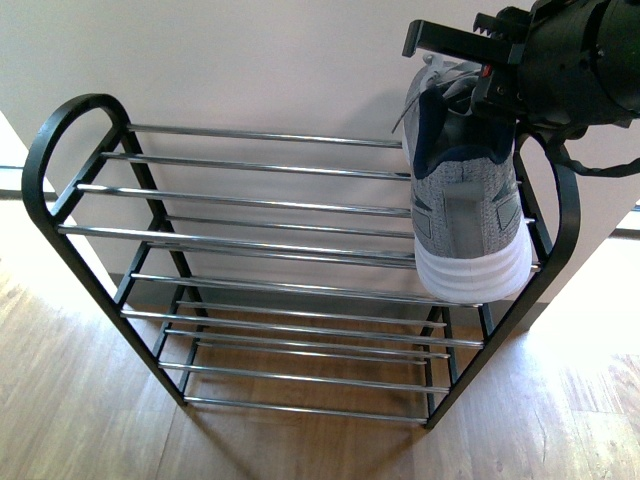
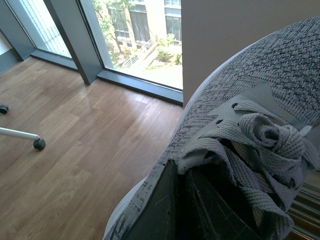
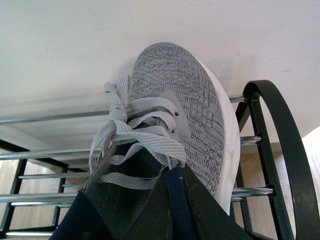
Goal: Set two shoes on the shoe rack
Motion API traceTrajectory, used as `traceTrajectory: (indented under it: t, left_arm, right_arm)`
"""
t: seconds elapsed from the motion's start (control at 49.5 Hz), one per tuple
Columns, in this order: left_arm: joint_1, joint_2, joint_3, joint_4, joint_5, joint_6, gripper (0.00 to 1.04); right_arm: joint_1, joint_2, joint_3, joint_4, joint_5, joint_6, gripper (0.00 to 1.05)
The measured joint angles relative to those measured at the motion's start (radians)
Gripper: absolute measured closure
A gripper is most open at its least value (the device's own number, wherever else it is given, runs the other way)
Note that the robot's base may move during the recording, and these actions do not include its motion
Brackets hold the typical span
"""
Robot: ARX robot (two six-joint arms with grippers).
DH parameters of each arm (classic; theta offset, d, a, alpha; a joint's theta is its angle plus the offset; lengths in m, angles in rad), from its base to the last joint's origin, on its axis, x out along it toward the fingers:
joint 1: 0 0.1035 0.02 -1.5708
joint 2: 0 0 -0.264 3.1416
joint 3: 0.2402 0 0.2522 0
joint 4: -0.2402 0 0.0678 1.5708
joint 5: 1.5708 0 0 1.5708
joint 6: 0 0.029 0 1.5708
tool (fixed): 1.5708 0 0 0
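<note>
Our right gripper [image 3: 172, 197] pinches the grey shoe [image 1: 465, 200] at the right end of the shoe rack [image 1: 250, 205]; our left gripper [image 2: 172, 205] is cut off, holding the other grey shoe.

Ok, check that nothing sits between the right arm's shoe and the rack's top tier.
Nothing visible does. The shoe, in the right jaws, is over the right end of the rack, and the top rods carry nothing else. The other shoe is in the left jaws, outside the front view.
</note>
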Motion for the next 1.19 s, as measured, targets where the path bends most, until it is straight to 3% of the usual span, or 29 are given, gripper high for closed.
traceTrajectory:
  t: [0.667, 1.193]
  left_arm:
    - [0.000, 0.000, 0.000, 0.000, 0.000, 0.000, 1.03]
    - [0.000, 0.000, 0.000, 0.000, 0.000, 0.000, 1.03]
  right_arm:
    - [-0.006, 0.068, -0.048, 0.153, -0.066, -0.228, 1.03]
    - [-0.060, 0.092, -0.048, 0.162, -0.069, -0.286, 1.03]
